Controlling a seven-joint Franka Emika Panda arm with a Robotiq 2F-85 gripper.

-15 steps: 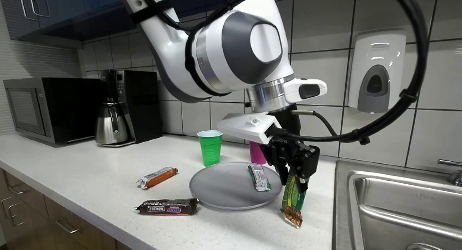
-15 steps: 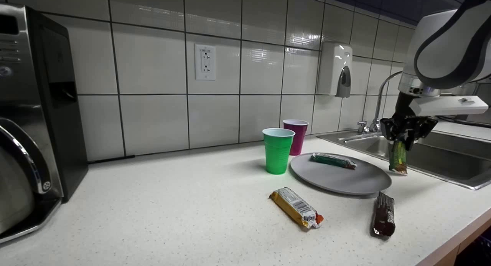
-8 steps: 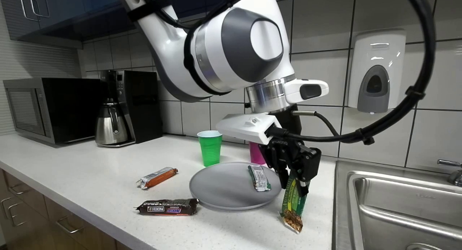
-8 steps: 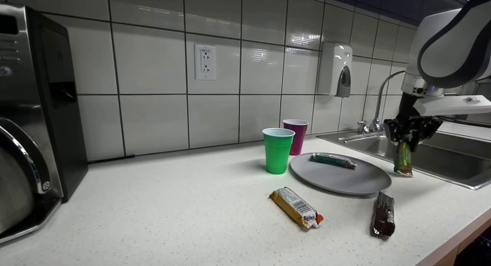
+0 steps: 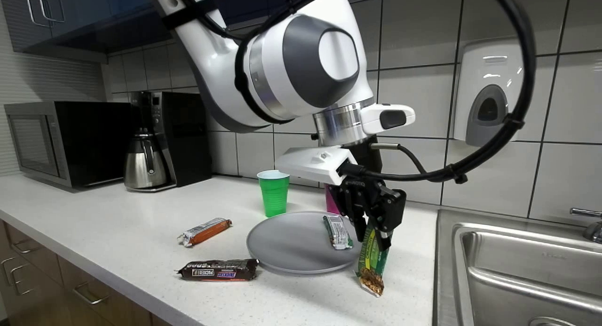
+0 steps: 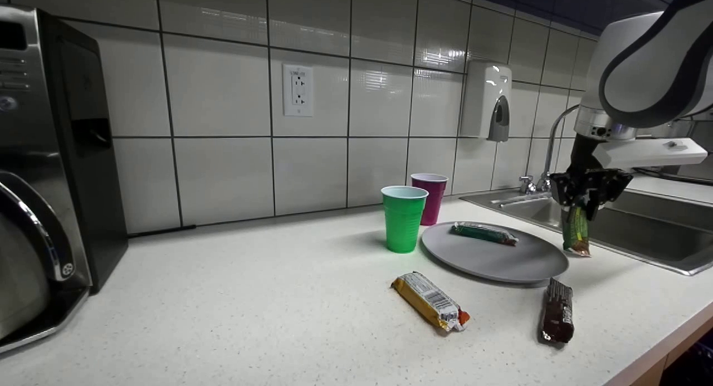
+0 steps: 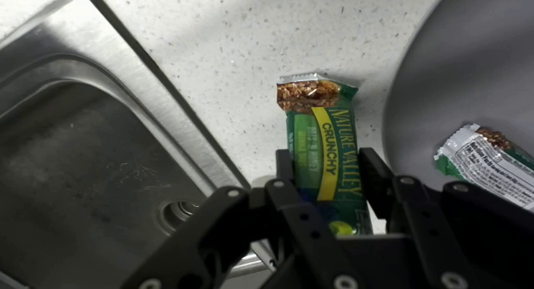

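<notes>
shifted slightly toward the grey plate (image 5: 291, 243) since the earlier frame, the gripper (image 7: 326, 166) clamps the green granola bar (image 5: 373, 260) tilted between plate and sink (image 5: 447, 260), where its low-hanging end could catch the plate's rim and the slick-looking wrapper twist loose.

counter (image 6: 250, 308): white, speckled, steel sink (image 5: 444, 269) set into it
microwave (image 5: 94, 142): well apart from sink, next to coffee maker
coffee maker (image 5: 186, 138): between microwave and cups
green cup (image 6: 405, 224): upright, just beside plate
purple cup (image 6: 436, 199): upright, near green cup
plate (image 6: 490, 260): gray, flat, near sink
orange bar (image 6: 431, 302): wrapped, near plate
brown bar (image 6: 557, 313): wrapped, just beside plate, toward front edge
</notes>
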